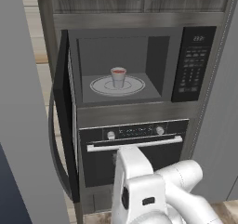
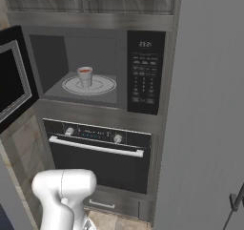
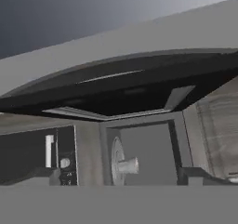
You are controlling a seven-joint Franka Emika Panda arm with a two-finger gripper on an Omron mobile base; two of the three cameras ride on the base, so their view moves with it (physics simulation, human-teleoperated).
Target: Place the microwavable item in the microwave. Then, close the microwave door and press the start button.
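I see the small pale grey-white tapered cup of reddish-brown liquid [image 1: 118,76] standing upright on the round glass turntable [image 1: 135,87] inside the built-in black microwave with its grey cavity [image 1: 158,56], just about at the plate's centre. The wide black microwave door with its dark window [image 1: 62,111] hangs swung open at the cavity's 9 o'clock side, edge-on from my left base camera. The black keypad panel with its display [image 1: 191,62] sits at the cavity's 3 o'clock. Directly below, at 6 o'clock, is the black knobbed oven with a horizontal silver handle [image 1: 135,142].

In the hand camera the scene is rolled sideways: the open door spreads across the middle, and the cup lies on its side in frame at about 6 o'clock, against the turntable. The dark fingertips [image 3: 195,175] barely poke up at the bottom edge, well apart from the cup and gripping nothing; how wide they are parted I cannot tell.
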